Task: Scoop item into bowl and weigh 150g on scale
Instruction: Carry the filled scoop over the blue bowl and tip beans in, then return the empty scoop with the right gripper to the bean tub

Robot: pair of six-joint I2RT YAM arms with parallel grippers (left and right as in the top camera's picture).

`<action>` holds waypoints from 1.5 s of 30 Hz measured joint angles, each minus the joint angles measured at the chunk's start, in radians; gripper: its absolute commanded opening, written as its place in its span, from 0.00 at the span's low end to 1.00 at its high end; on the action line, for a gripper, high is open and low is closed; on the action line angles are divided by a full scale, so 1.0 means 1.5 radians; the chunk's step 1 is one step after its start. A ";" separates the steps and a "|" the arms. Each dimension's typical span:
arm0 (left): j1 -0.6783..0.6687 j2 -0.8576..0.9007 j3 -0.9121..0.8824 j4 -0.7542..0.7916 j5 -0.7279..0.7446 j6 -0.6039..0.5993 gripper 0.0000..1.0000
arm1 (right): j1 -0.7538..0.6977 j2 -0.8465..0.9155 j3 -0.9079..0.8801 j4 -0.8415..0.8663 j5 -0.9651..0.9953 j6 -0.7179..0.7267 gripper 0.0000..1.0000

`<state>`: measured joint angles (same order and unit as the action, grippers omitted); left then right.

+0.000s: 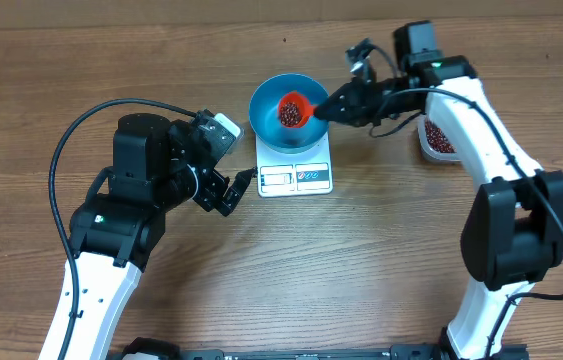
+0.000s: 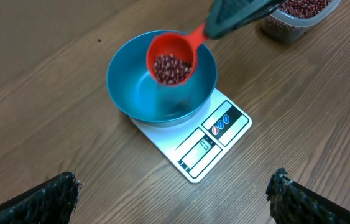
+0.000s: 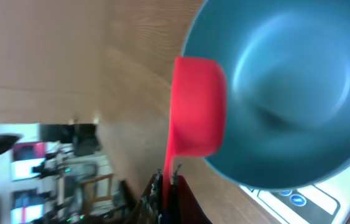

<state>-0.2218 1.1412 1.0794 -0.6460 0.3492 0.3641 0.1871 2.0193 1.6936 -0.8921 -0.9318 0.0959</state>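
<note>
The blue bowl (image 1: 267,122) stands on the white scale (image 1: 296,179) at the middle of the table. A red scoop (image 1: 293,108) filled with dark red-brown beans (image 2: 173,67) hangs level over the bowl's inside. My right gripper (image 1: 335,104) is shut on the scoop's handle, reaching in from the right. In the right wrist view the scoop (image 3: 196,106) is seen from the side against the bowl (image 3: 293,93). My left gripper (image 1: 237,188) stands open and holds nothing, just left of the scale (image 2: 215,137). The bowl's bottom (image 2: 140,93) looks bare.
A clear plastic tub (image 1: 438,140) with more beans sits at the right, under my right arm; it also shows as the tub (image 2: 299,14) in the left wrist view. Wooden tabletop (image 1: 361,260) spreads in front of the scale.
</note>
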 measured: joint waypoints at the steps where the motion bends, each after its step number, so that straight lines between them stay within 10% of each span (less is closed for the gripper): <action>1: 0.000 0.000 0.000 0.000 0.000 0.000 1.00 | 0.010 0.001 0.012 -0.001 0.048 0.011 0.04; 27: 0.000 0.000 0.000 0.000 0.000 -0.005 1.00 | 0.257 0.002 0.140 -0.086 0.787 -0.047 0.04; 39: 0.000 0.000 0.000 0.000 0.000 -0.005 0.99 | 0.261 -0.016 0.140 -0.090 0.760 -0.047 0.04; 45: 0.000 0.000 0.000 0.000 0.000 -0.005 0.99 | 0.115 -0.105 0.140 -0.165 0.613 -0.047 0.04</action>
<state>-0.2218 1.1412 1.0794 -0.6460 0.3492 0.3573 0.3592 1.8626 1.9038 -1.1389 -0.0128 0.0257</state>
